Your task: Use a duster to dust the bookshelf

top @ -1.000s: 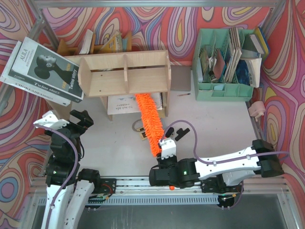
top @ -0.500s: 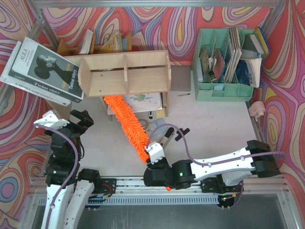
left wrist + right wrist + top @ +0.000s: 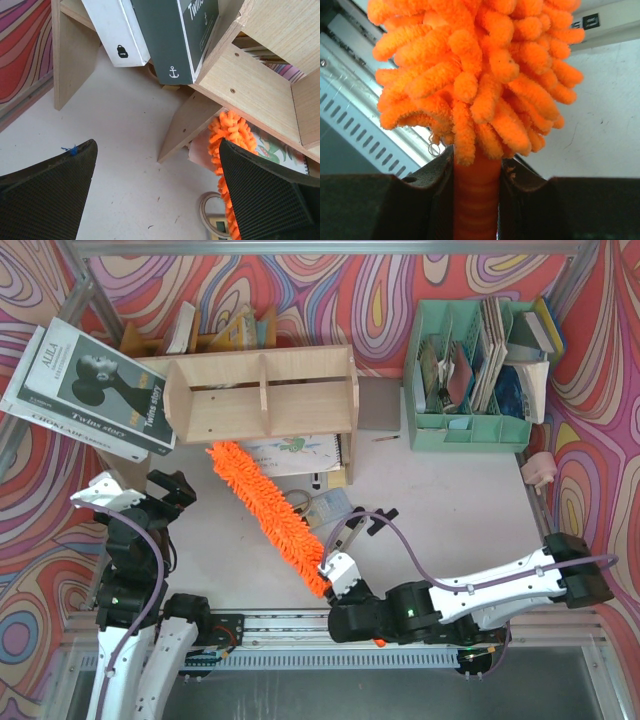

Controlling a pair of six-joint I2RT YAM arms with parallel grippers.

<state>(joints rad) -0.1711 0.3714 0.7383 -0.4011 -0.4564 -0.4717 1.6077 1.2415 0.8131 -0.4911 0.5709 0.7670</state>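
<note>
Below the bookshelf (image 3: 262, 390), duster (image 3: 269, 517) tight in right pincer (image 3: 476, 197); left pincer (image 3: 157, 195) wide apart.

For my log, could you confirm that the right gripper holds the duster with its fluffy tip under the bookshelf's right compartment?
No: the right gripper holds the duster, but its tip lies under the left compartment of the bookshelf, as the top external view shows.

Bright, even light; wrist closeups fairly sharp

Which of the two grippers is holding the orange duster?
The right gripper, shut on the handle of the duster; the left gripper stands wide open and empty.
</note>
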